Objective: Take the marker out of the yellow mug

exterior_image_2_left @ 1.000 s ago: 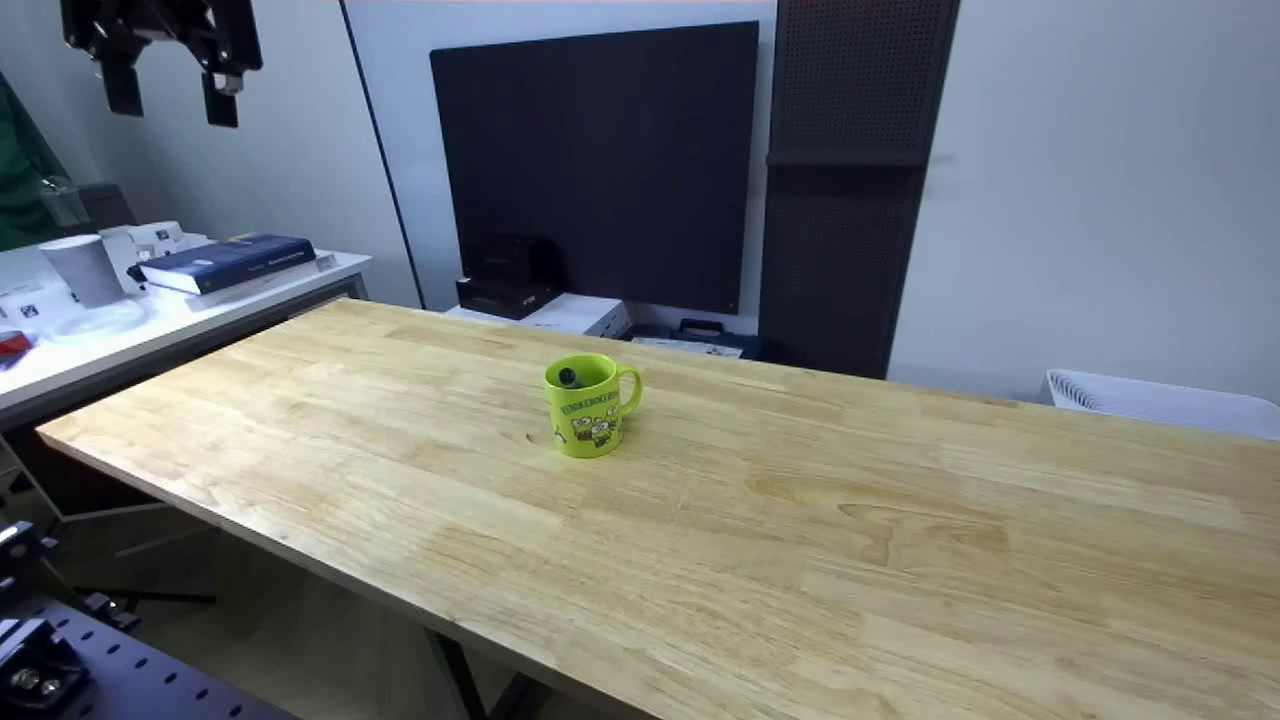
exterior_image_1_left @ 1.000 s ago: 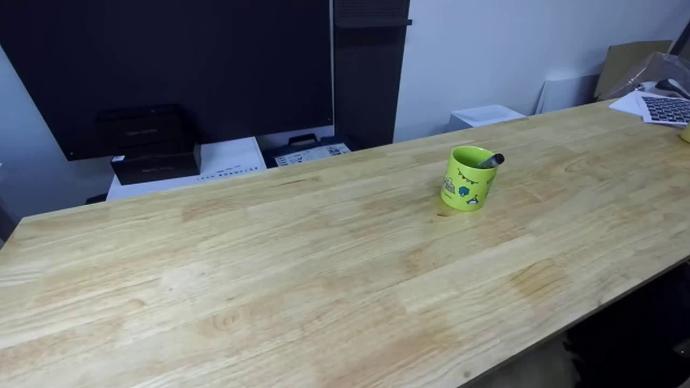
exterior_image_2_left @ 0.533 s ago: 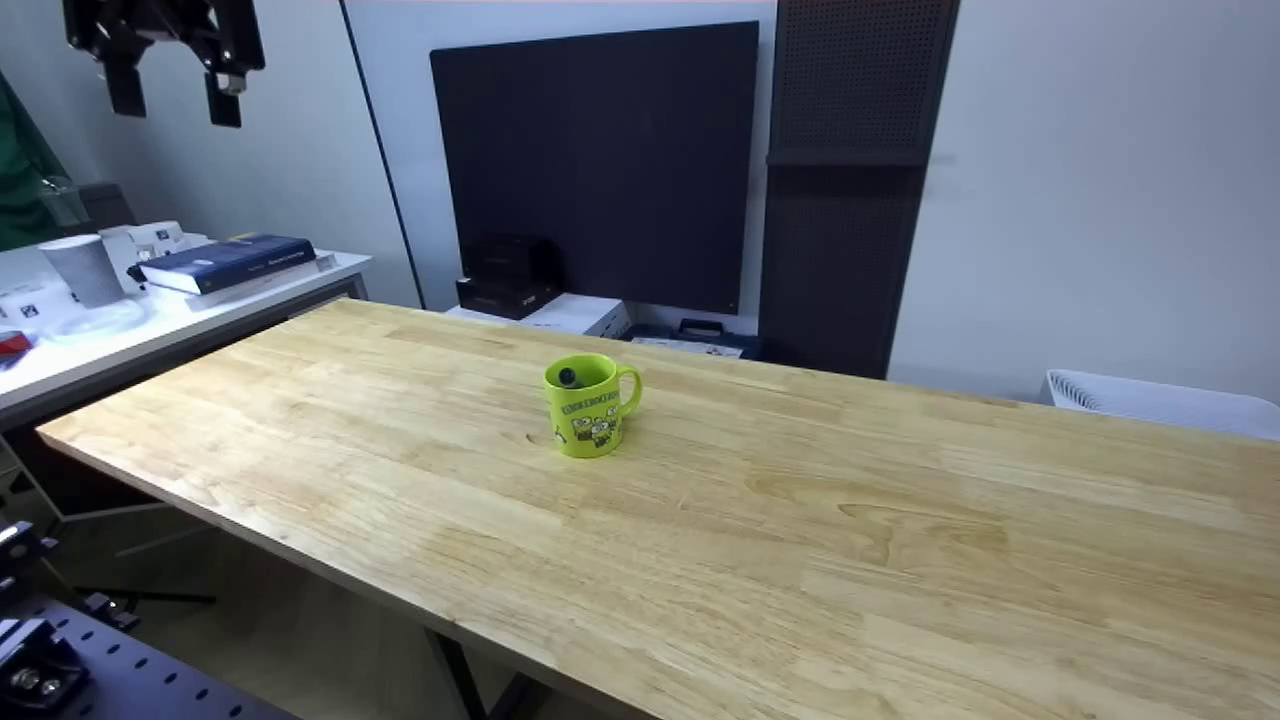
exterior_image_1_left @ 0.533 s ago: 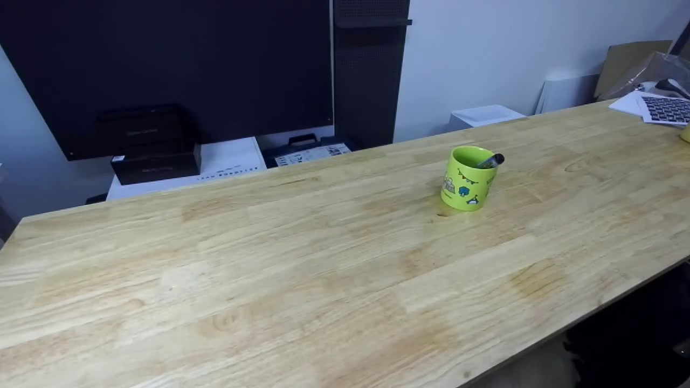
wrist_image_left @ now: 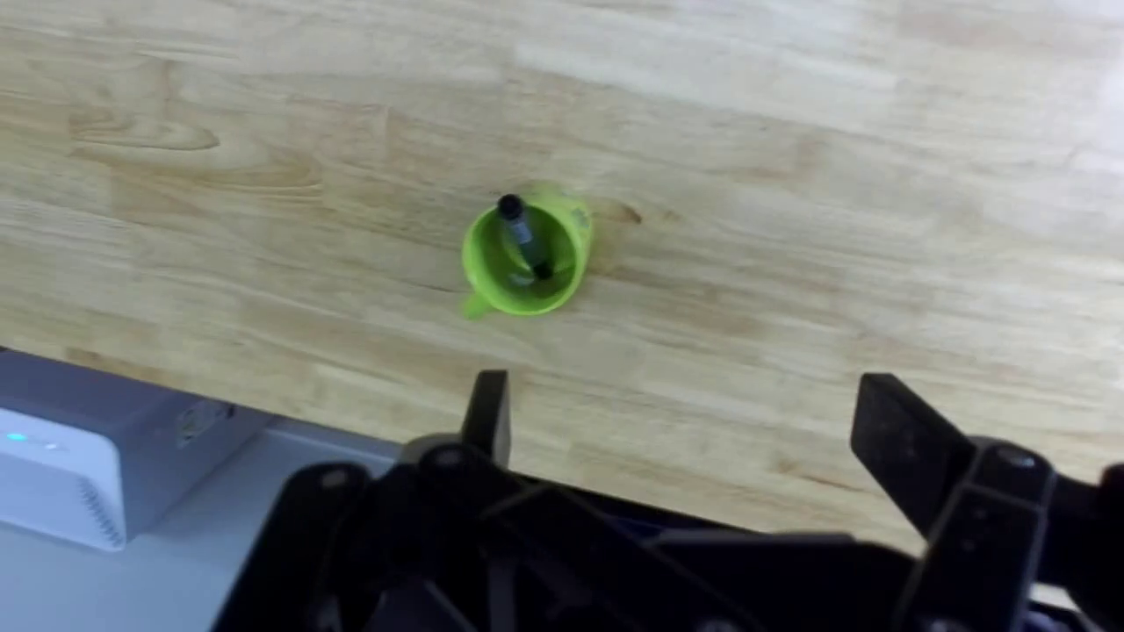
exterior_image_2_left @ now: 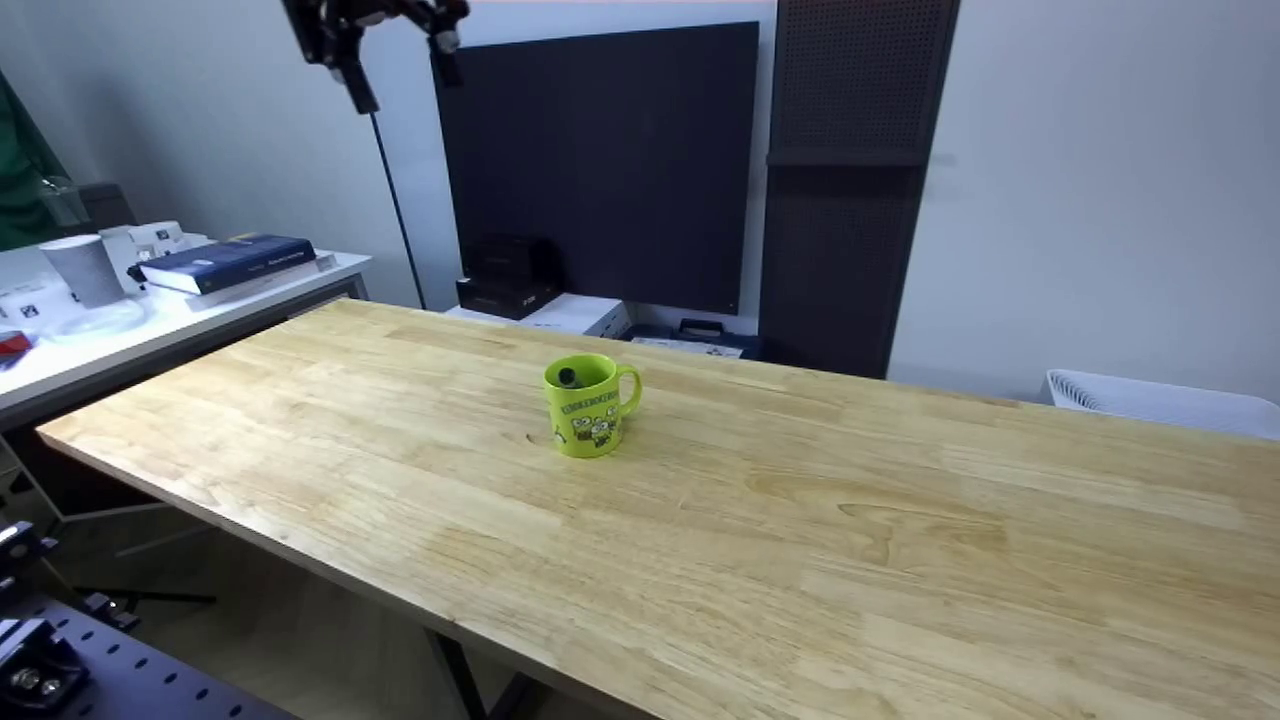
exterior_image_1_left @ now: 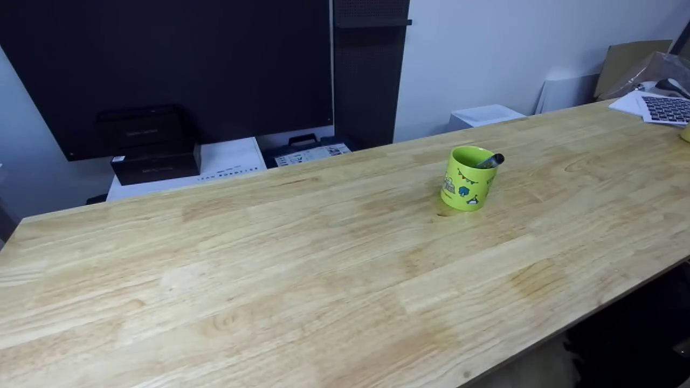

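The yellow-green mug stands upright on the wooden table in both exterior views (exterior_image_1_left: 462,186) (exterior_image_2_left: 585,425), and it also shows from above in the wrist view (wrist_image_left: 562,241). The dark marker leans inside it; its black end pokes past the rim in an exterior view (exterior_image_1_left: 490,161) and shows at the mouth in the other views (exterior_image_2_left: 569,378) (wrist_image_left: 525,233). Its lower part is hidden in the exterior views. My gripper (exterior_image_2_left: 408,92) is high above the table's far left part, open and empty. In the wrist view its fingers (wrist_image_left: 683,391) are wide apart, and the mug lies beyond them, up and left.
The wooden table (exterior_image_2_left: 900,540) carries the mug. Behind its far edge are a dark panel (exterior_image_2_left: 610,160), boxes (exterior_image_1_left: 156,164) and a white appliance (exterior_image_2_left: 1160,405). A side table holds a book (exterior_image_2_left: 230,262) and a cup (exterior_image_2_left: 85,270). A printed sheet (exterior_image_1_left: 667,110) lies at a table end.
My gripper stays nearly still at first, then moves right and slightly up in an exterior view, turning a little. The mug and marker have not moved.
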`<state>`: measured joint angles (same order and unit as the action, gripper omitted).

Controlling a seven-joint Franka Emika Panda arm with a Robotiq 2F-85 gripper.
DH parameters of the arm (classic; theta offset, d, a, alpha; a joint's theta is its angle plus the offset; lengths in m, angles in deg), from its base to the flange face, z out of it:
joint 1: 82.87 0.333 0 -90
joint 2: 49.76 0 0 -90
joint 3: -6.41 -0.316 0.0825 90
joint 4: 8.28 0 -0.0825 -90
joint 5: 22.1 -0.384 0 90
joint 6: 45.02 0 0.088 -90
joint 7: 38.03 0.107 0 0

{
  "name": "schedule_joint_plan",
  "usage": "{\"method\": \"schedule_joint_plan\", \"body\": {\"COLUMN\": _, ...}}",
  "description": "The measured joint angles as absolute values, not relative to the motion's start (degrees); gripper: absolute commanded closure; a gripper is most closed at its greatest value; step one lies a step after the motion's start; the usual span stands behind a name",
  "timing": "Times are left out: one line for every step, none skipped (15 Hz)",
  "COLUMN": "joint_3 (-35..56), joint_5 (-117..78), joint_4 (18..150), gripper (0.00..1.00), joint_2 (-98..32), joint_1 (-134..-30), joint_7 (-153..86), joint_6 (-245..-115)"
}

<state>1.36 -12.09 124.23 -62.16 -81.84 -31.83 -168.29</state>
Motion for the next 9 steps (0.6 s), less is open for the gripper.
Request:
{"method": "schedule_joint_plan", "body": {"joint_3": 2.5, "joint_5": -9.4, "joint_4": 124.6, "gripper": 0.00, "joint_2": -62.0, "joint_1": -83.6, "joint_7": -31.2, "joint_6": -170.4}}
{"method": "schedule_joint_plan", "body": {"joint_3": 3.7, "joint_5": -7.5, "joint_4": 124.9, "gripper": 0.00, "joint_2": -61.7, "joint_1": -85.3, "joint_7": -30.9, "joint_6": -172.1}}
{"method": "schedule_joint_plan", "body": {"joint_3": 4.9, "joint_5": -6.3, "joint_4": 125.0, "gripper": 0.00, "joint_2": -61.2, "joint_1": -86.7, "joint_7": -30.9, "joint_6": -173.5}}
{"method": "schedule_joint_plan", "body": {"joint_3": 6.0, "joint_5": -6.0, "joint_4": 125.0, "gripper": 0.00, "joint_2": -60.3, "joint_1": -87.9, "joint_7": -31.1, "joint_6": -174.7}}
{"method": "schedule_joint_plan", "body": {"joint_3": 7.1, "joint_5": -6.0, "joint_4": 125.0, "gripper": 0.00, "joint_2": -59.2, "joint_1": -88.6, "joint_7": -31.5, "joint_6": -176.0}}
{"method": "schedule_joint_plan", "body": {"joint_3": 8.0, "joint_5": -6.3, "joint_4": 124.9, "gripper": 0.00, "joint_2": -57.9, "joint_1": -89.0, "joint_7": -32.2, "joint_6": -177.0}}
{"method": "schedule_joint_plan", "body": {"joint_3": 8.6, "joint_5": -6.7, "joint_4": 124.8, "gripper": 0.00, "joint_2": -56.6, "joint_1": -89.1, "joint_7": -32.6, "joint_6": -177.8}}
{"method": "schedule_joint_plan", "body": {"joint_3": 8.8, "joint_5": -7.0, "joint_4": 124.6, "gripper": 0.00, "joint_2": -55.5, "joint_1": -89.1, "joint_7": -32.7, "joint_6": -178.3}}
{"method": "schedule_joint_plan", "body": {"joint_3": 8.9, "joint_5": -7.3, "joint_4": 124.5, "gripper": 0.00, "joint_2": -54.7, "joint_1": -89.1, "joint_7": -32.7, "joint_6": -178.6}}
